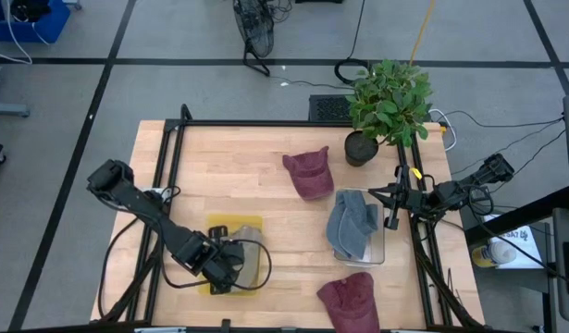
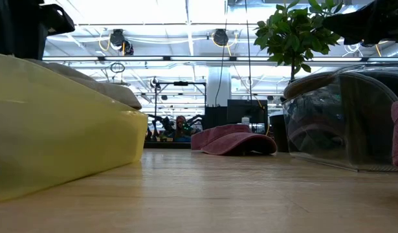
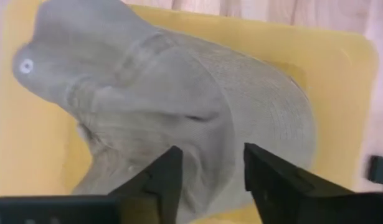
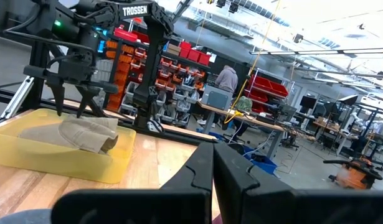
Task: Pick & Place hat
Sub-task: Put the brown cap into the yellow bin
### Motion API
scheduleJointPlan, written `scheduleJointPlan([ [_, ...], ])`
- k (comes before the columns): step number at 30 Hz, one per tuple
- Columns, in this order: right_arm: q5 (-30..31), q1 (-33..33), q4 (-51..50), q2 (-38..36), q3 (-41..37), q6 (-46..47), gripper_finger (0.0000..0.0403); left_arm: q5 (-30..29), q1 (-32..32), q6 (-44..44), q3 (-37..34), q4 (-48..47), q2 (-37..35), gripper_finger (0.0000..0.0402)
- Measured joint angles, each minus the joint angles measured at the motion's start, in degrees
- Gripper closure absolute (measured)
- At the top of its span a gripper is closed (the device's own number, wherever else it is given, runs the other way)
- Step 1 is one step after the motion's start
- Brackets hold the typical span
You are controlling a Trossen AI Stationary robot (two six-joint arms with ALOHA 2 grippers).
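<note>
Beige fabric cap (image 3: 179, 106): lying in yellow plastic tray (image 1: 252, 225), placed; left gripper (image 3: 207, 177) parted above it, holding nothing; right gripper (image 4: 213, 168) closed, empty; two maroon caps (image 1: 309, 173) likely remaining

Pretty typical workshop space: grey floor (image 1: 173, 83) with dark lines across it, blue bin (image 1: 25, 18) in the upper left of the high view. Red shelving (image 4: 185, 59) mid-frame in the right wrist view, ceiling strip lights (image 2: 186, 13) up top, person (image 4: 226, 79) by a desk.

A beige hat (image 3: 179, 106) lies crumpled in the yellow bin (image 3: 340, 81), just beneath the left pincer (image 3: 207, 174), whose parted fingers hover above its crown.
</note>
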Motion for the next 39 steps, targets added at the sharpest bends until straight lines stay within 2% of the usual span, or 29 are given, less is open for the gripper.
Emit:
scheduleJointPlan([
  [7,0.0,0.02,0.02,0.0,0.0,0.0,0.0403,10.4,3.43,-1.38,2.28,-2.38,-0.29,0.0178],
  [14,0.0,0.02,0.04,0.01,0.0,0.01,0.0403,10.68,5.31,2.03,6.08,-3.77,-0.29,0.0185],
  [19,0.0,0.01,0.03,0.0,0.0,0.0,0.0403,5.75,5.26,4.03,7.15,-2.84,-0.27,0.0219],
  [21,0.0,0.01,0.04,0.0,0.0,0.0,0.0403,7.09,5.53,2.51,6.54,-3.14,-0.15,0.0245],
  [23,0.0,0.02,0.03,0.02,0.0,0.0,0.0403,9.35,5.8,4.24,5.98,-3.33,-0.14,0.0282],
  [27,0.0,0.02,0.04,0.0,0.0,0.0,0.0403,7.28,5.53,8.46,5.4,-3.22,-0.14,0.0379],
  [28,0.0,0.0,0.03,0.0,0.0,0.0,0.0403,6.59,5.34,9.11,5.38,-3.18,-0.14,0.0389],
  [39,0.0,0.01,0.02,0.01,0.0,-0.01,0.0403,4.14,5.82,9.85,5.27,-2.98,2.37,0.0398],
])
